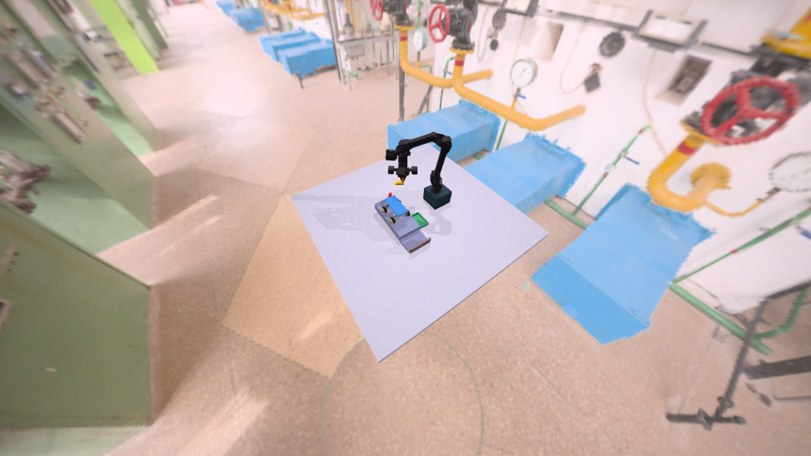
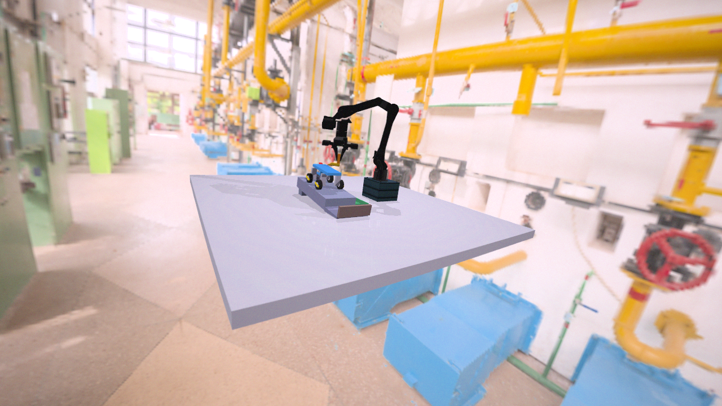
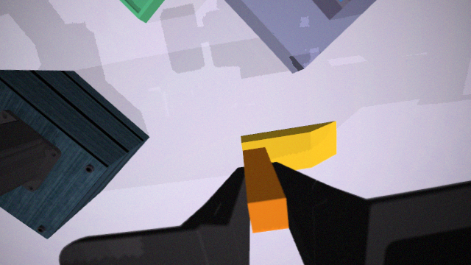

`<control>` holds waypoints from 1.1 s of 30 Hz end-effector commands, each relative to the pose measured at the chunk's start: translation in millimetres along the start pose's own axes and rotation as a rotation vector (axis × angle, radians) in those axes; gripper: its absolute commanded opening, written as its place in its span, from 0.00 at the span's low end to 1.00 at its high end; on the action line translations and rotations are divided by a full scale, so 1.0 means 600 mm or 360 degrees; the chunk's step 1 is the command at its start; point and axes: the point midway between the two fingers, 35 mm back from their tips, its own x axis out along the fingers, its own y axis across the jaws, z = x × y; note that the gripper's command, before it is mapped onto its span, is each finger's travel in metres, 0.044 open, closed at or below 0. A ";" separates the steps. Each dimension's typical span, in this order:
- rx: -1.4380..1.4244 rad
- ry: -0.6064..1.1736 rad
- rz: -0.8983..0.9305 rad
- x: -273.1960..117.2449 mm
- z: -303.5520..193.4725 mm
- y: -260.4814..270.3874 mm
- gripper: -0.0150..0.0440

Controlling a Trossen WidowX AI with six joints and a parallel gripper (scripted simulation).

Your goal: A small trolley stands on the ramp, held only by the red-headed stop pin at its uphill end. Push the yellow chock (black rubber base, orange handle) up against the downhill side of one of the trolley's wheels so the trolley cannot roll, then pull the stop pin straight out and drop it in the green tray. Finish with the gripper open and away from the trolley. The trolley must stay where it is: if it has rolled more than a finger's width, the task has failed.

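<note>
My gripper (image 1: pixel 402 177) (image 2: pixel 338 156) (image 3: pixel 257 171) is shut on the orange handle of the yellow chock (image 1: pixel 398 183) (image 2: pixel 333 164) (image 3: pixel 324 141). It holds the chock in the air, above and behind the trolley's uphill end in the top and exterior views. The chock's black rubber underside is hidden. The blue trolley (image 1: pixel 396 205) (image 2: pixel 328 169) stands on the grey ramp (image 1: pixel 403 228) (image 2: pixel 333 198) (image 3: pixel 272 26). The stop pin's red head (image 1: pixel 389 194) shows at the trolley's uphill end. The green tray (image 1: pixel 420 220) (image 2: pixel 361 202) (image 3: pixel 146 16) lies beside the ramp, on the arm's side.
The arm's dark base block (image 1: pixel 437 197) (image 2: pixel 380 190) (image 3: pixel 114 136) stands on the grey table (image 1: pixel 453 266) (image 2: pixel 303 252), to the right of the ramp in the top and exterior views. A brown end board (image 1: pixel 420 244) (image 2: pixel 354 211) closes the ramp's low end.
</note>
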 end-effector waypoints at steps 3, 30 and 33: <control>0.0348 -0.0001 0.0004 0.000 0.001 0.000 0.25; 0.1442 0.0003 0.0007 0.000 0.001 0.000 0.25; 0.1451 0.0002 0.0008 0.000 0.005 0.001 0.25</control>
